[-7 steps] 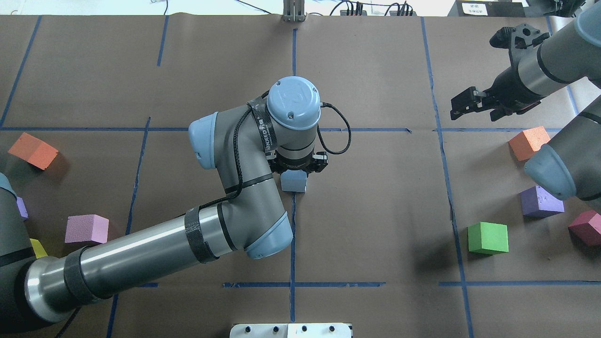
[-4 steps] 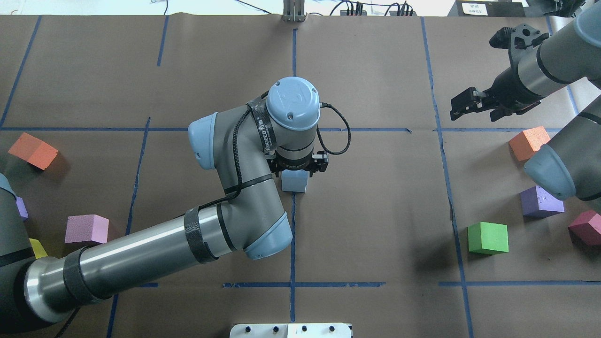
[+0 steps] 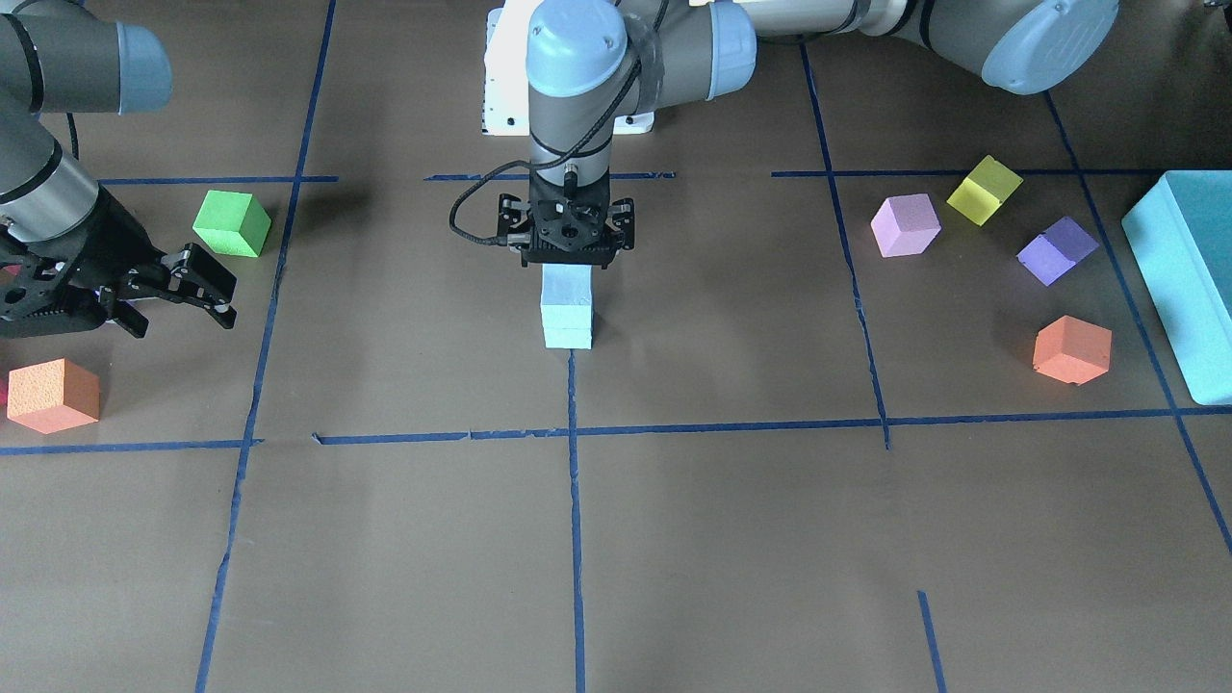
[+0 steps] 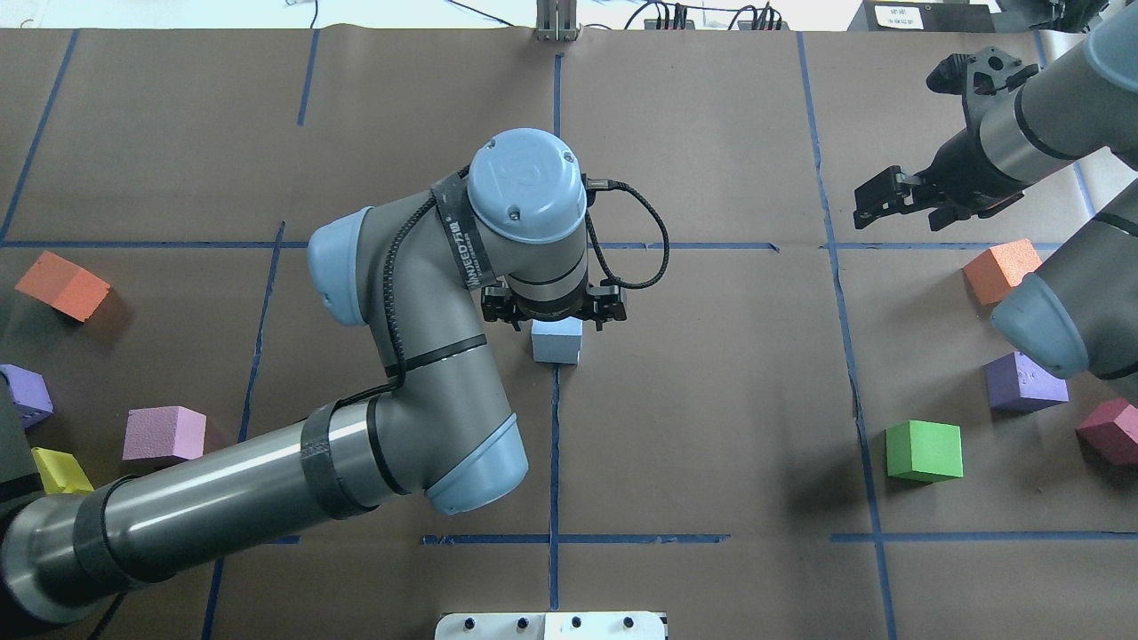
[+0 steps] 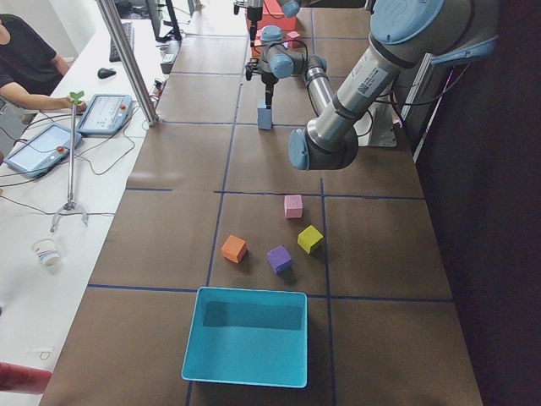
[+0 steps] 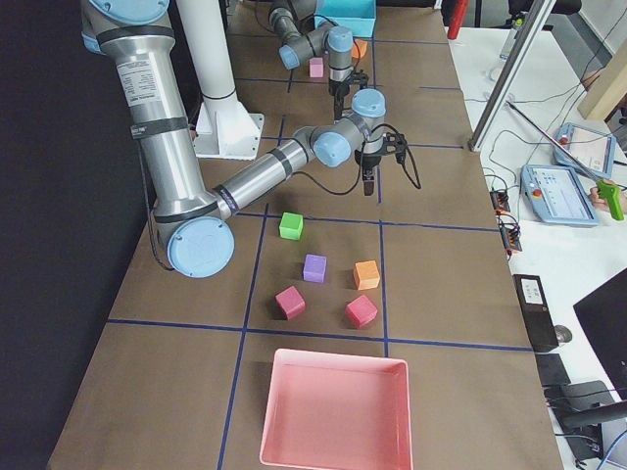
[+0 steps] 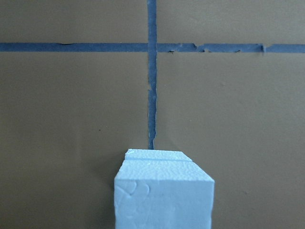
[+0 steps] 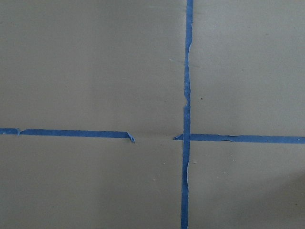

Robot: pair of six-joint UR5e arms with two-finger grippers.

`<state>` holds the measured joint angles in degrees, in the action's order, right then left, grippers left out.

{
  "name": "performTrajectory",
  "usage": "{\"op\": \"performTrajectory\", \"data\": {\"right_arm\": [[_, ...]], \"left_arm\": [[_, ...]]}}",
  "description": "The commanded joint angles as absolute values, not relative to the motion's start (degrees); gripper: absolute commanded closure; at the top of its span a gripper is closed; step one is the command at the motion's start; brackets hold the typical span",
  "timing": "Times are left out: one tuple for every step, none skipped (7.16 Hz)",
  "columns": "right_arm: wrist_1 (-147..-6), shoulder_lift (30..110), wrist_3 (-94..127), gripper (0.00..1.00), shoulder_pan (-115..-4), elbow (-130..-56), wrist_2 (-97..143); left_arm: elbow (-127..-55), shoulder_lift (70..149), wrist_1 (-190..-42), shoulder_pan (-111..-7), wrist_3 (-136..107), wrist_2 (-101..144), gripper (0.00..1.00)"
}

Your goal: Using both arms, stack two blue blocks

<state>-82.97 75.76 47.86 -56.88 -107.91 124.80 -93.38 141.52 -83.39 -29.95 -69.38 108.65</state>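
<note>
Two pale blue blocks stand stacked at the table's middle on a blue tape line: the top block [image 3: 566,287] sits squarely on the bottom block [image 3: 567,337]. The stack also shows in the overhead view [image 4: 557,340] and close up in the left wrist view [image 7: 163,200]. My left gripper [image 3: 566,262] [image 4: 556,318] hangs straight above the stack, open, holding nothing. My right gripper [image 4: 876,200] [image 3: 188,289] is open and empty, far off at the table's right side. Its wrist view shows only brown paper and tape.
Near the right arm lie a green cube [image 4: 924,451], an orange cube [image 4: 1002,269], a purple cube [image 4: 1022,382] and a maroon cube [image 4: 1111,431]. On the left lie orange [image 4: 62,284], pink [image 4: 164,434], yellow [image 4: 60,471] and purple [image 4: 25,394] cubes. A teal box [image 3: 1184,279] stands at the left end.
My left arm has risen and its gripper has opened off the top blue block, which stays on the lower one. The right arm has not moved.
</note>
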Motion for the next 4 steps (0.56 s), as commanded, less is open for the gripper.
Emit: {"op": "performTrajectory", "data": {"right_arm": [[-83.0,75.8,47.0,0.0,-57.9,-107.9,125.1],[-83.1,76.5,44.2,0.0,-60.8,-107.9,125.8],[-83.8,77.2,37.9,0.0,-65.2,-106.6,126.7],[-83.8,79.2,28.9,0.0,-71.6,-103.0,129.4]], "left_arm": [[-104.4,136.3,-79.8,-33.8,-68.7,109.2,0.0],[-110.0,130.7,-79.5,-36.2,-61.2,109.2,0.0],[-116.0,123.1,-78.1,-41.3,-51.4,109.9,0.0],[-116.5,117.2,-78.1,-46.9,-38.9,115.4,0.0]]}}
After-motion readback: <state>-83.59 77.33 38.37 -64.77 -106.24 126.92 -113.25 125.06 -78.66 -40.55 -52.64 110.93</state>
